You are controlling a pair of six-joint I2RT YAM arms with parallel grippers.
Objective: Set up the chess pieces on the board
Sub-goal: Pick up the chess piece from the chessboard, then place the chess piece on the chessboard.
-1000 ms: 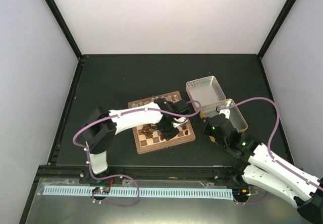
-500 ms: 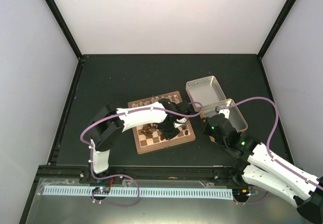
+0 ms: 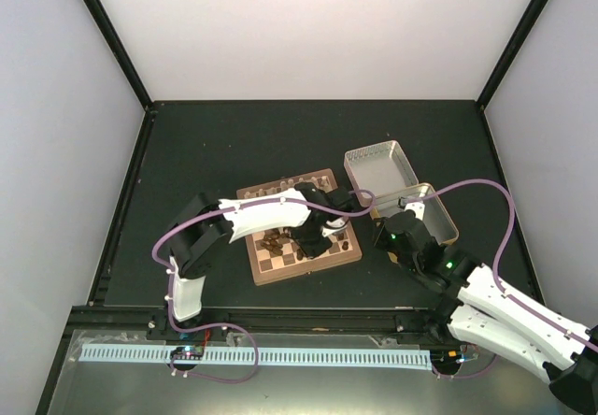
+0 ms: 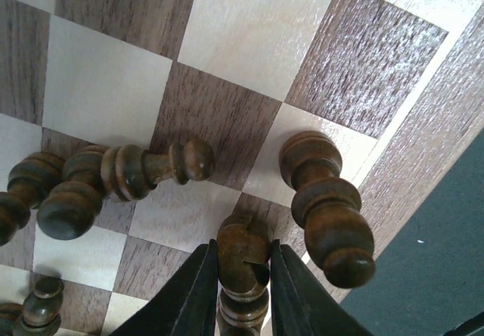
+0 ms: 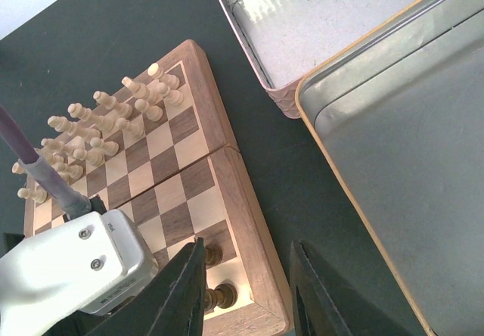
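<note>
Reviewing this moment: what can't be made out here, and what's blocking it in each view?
- Top view: the left arm covers the middle of the small chequered wooden board. Pieces there are hidden, and the rest are too small to identify.
- Left wrist: the dark brown wooden chess piece between the left jaws is cut off by the bottom edge.
- Right wrist: the left arm's white housing hides part of the board.

In the top view the left arm [image 3: 269, 211] lies over the middle of the board [image 3: 271, 267], and the chess pieces [image 3: 274, 241] there are too small to tell apart. In the left wrist view the dark piece [image 4: 242, 256] between the fingers [image 4: 195, 294] runs off the bottom edge. In the right wrist view the left arm hides the board's lower left, and the tin halves [image 5: 325, 18] run off the top and right.
</note>
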